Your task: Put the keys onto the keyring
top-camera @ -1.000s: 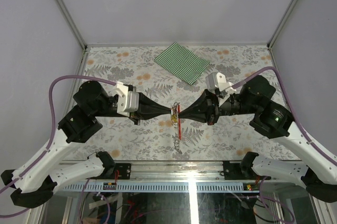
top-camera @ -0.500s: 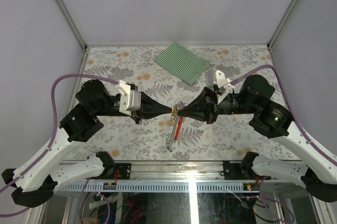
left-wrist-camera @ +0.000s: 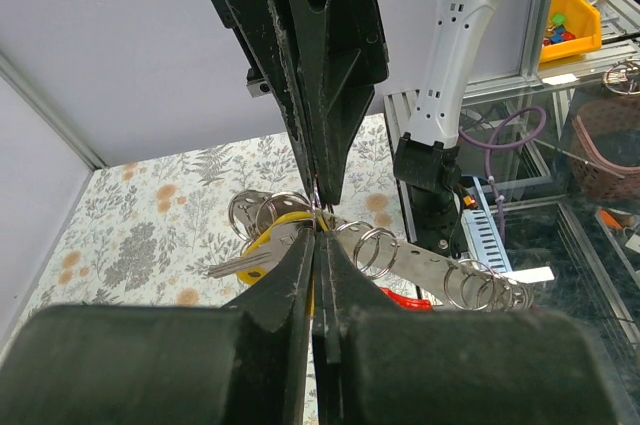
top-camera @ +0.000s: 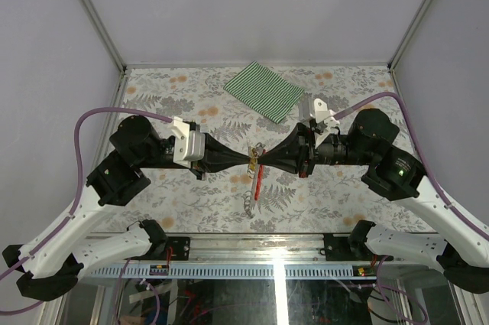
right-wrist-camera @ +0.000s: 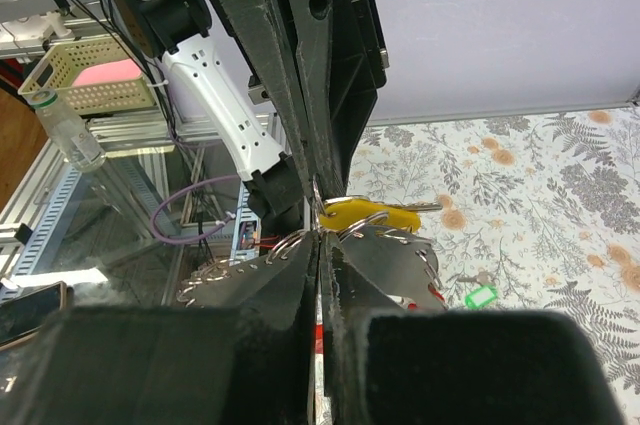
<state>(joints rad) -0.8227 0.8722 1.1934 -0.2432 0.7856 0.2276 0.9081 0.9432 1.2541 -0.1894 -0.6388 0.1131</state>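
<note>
Top external view first: tip to tip above the middle of the table, left gripper against right gripper, both clamped tight, no gap showing. Pinching the same small knot of metal at the top of the keyring, by the look of it, one from each side. Hanging below that pinch, red strap and chain, apparently lifted off the floral surface. Sensible hold, probably: raised to let the ring turn freely, gripped from both sides to steady with one tip and work the coil apart with the other.

Over to the left wrist: yellow key right at the fingertips, touching the silver rings, blade pointing left. Cannot say whether already threaded or merely pressed against a ring.

Right wrist now: green key lying alone on the table, well apart, not yet on anything. Second yellow one not clearly made out. Green striped cloth off at the far side. Early going, judging by that loose key.
</note>
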